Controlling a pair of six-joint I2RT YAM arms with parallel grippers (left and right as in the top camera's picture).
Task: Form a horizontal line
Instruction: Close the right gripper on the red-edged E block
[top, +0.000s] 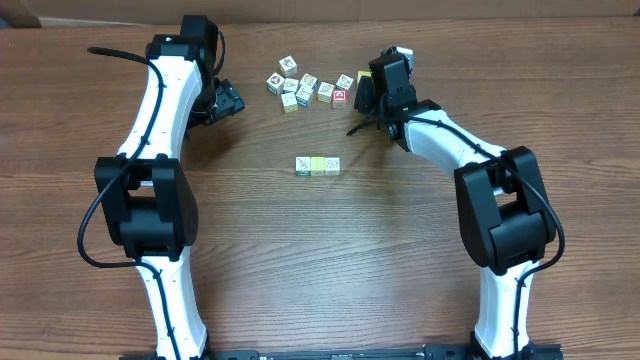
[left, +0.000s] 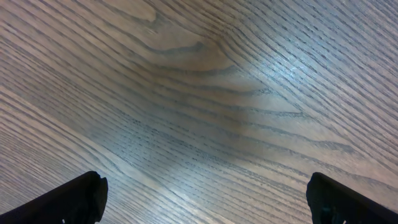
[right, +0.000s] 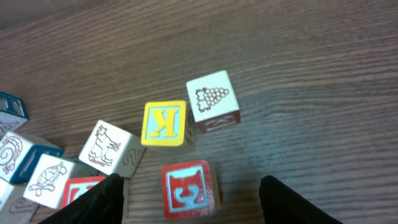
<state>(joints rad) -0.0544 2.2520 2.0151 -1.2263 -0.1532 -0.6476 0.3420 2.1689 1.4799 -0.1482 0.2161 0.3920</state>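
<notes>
Overhead, left wrist and right wrist views of two arms at a wooden table (top: 300, 270). The horizontal line (top: 318, 165) lies near the middle of the table, between the two arms. It is a short straight row of three small picture cubes touching edge to edge, white and green at one end, pale yellow in the middle, and a pale cube at the other end whose face colour is too small to read. Well apart from it, toward the far edge, lies a loose cluster (top: 305, 87) of similar cubes at irregular angles. The left hand (top: 226, 103) sits off the cluster's left side, near it but not touching. In its wrist view the left hand (left: 205, 199) has its fingers spread wide, one dark fingertip at each lower corner, with only bare wood grain between them. The right hand (top: 363, 98) is at the right end of the cluster. In its wrist view the right hand (right: 193, 202) is likewise spread, and a red-faced cube (right: 186, 190) with a blue figure lies between the fingers, apart from both. Beyond it stand a yellow cube (right: 165, 123) bearing a letter K and, just beside that, a white cube (right: 213, 99) showing a bunch of grapes.
</notes>
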